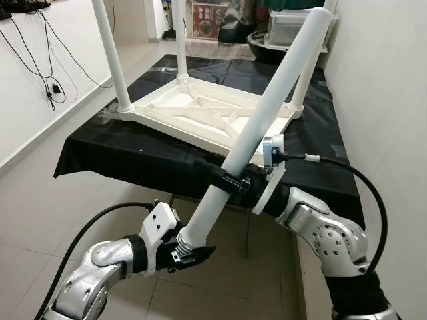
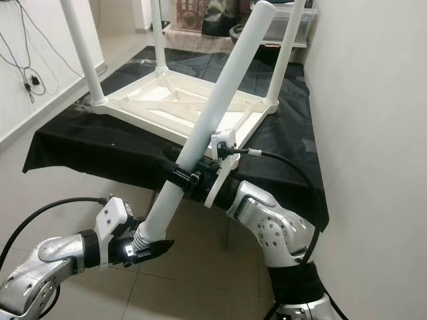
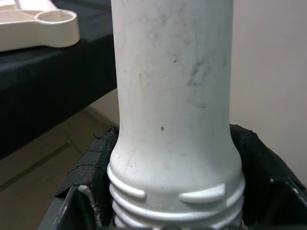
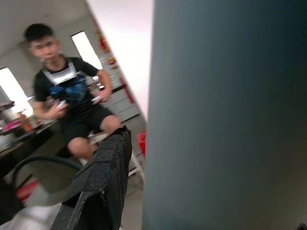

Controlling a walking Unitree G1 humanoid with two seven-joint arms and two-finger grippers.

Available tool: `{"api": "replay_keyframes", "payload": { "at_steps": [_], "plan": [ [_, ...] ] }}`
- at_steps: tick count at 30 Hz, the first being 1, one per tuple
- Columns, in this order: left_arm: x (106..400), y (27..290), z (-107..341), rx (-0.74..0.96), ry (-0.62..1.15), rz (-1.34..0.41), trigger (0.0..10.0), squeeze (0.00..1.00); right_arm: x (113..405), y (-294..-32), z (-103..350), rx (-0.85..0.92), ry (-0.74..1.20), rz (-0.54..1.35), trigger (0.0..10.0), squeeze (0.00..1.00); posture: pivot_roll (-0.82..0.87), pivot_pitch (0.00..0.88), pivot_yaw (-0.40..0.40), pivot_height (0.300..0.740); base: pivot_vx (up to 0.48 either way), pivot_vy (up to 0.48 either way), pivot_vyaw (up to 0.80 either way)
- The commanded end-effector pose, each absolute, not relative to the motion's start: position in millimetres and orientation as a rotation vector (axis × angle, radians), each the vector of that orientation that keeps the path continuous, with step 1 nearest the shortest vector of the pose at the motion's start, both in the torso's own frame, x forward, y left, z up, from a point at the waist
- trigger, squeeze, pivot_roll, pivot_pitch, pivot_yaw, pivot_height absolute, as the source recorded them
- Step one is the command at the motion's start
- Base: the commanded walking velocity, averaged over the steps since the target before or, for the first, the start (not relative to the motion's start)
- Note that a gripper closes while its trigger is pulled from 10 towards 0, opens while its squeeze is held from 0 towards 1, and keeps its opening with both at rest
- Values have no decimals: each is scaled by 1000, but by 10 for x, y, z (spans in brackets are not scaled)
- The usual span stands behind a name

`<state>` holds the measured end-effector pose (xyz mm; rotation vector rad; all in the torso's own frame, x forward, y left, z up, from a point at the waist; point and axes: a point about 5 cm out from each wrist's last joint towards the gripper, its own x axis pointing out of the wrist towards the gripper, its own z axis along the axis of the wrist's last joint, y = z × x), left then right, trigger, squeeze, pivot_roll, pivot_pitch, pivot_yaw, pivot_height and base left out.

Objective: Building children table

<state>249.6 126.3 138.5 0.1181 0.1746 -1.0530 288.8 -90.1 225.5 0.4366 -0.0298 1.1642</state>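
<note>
I've got the loose white table leg (image 1: pixel 267 107) in my left gripper, slanted up and away from me. My left gripper (image 1: pixel 189 254) is clamped on its lower, threaded end; in the left wrist view the screw ridges (image 3: pixel 175 206) sit right between my black fingers (image 3: pixel 84 179). My right gripper (image 1: pixel 230 180) is open around the leg's shaft higher up, just above and to the right of my left one, with its wrist camera (image 1: pixel 272 151) beside the tube. Beyond my right gripper, the upside-down white tabletop (image 1: pixel 207 113) lies on a black-draped bench (image 1: pixel 127 150), its ribbed underside facing up. Three legs already stand on it: one at the near left corner (image 1: pixel 110 47), one at the far left corner (image 1: pixel 180 40), one at the right corner (image 1: pixel 307 73). The nearest corner, just past my right gripper, shows its empty round socket in the left wrist view. Cables (image 1: pixel 47 53) hang on the wall off to my left. In my right wrist view, a blurred person (image 4: pixel 72 105) sits in the background.
</note>
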Motion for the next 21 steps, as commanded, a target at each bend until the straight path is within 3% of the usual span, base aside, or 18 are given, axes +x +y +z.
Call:
{"api": "replay_keyframes", "payload": {
  "at_steps": [1,18,19,20,21],
  "plan": [
    [2422,1186,1398,93,176,-1102,10000,0,2786,-807,2236,441,-3,1271,10000,0,52,74,-27,740,0,0,0],
    [2297,1090,1370,50,196,-1150,10000,0,2719,-747,2151,414,49,1330,10000,0,54,81,-28,740,0,0,0],
    [2295,1089,1370,49,196,-1150,10000,0,2719,-752,2144,412,49,1327,7922,0,56,82,-28,740,0,0,0],
    [2293,1089,1369,49,197,-1150,10000,0,2719,-755,2139,411,50,1326,7922,0,56,82,-28,740,0,0,0],
    [2291,1087,1368,45,199,-1151,10000,0,2719,-759,2138,410,50,1326,0,0,53,81,-28,740,0,0,0]
  ]
}}
